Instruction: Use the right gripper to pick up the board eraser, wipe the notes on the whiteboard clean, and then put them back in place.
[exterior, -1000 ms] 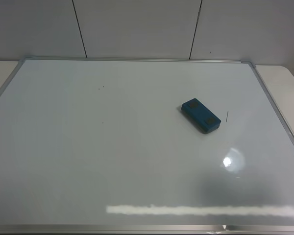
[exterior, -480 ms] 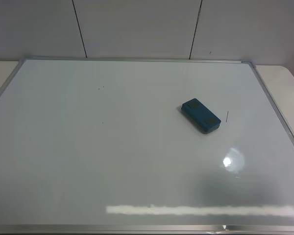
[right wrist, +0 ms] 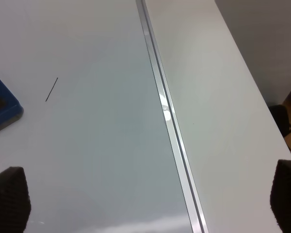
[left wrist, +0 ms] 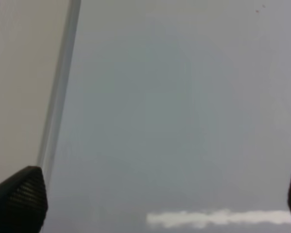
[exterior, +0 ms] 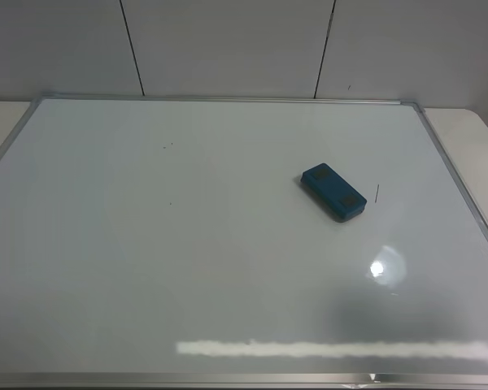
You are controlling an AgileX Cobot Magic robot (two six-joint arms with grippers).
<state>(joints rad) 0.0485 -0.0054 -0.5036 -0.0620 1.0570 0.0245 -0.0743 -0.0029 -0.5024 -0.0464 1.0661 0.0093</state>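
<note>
From the high camera I see the large glossy whiteboard with its thin silver metal frame (exterior: pixel 228 268) lying flat on a pale bench (exterior: pixel 472 134), its smooth surface throwing back a round glare spot and a long smeared streak of light near the front edge. The small teal-blue rectangular board eraser with rounded corners (exterior: pixel 333 192) lies flat on the board, right of centre and turned on a diagonal, with two darker patches on its top face. Just beside it, toward the right frame rail, is a short thin dark dash (exterior: pixel 377 193), and a few tiny dark specks (exterior: pixel 167 146) sit well apart on the left half; I make out no red scribble on the board in any view. In the right wrist camera the right gripper (right wrist: pixel 150 204) has its two dark, finely textured fingers (right wrist: pixel 9 196) spread wide apart and holding nothing, one above the white surface and the other out over the bench past the silver rail; a corner of the eraser (right wrist: pixel 2 111) shows near the dash (right wrist: pixel 51 89). The left gripper (left wrist: pixel 155 199) also has its dark knurled fingertips (left wrist: pixel 19 196) wide apart, empty, above the board close to its frame.
</note>
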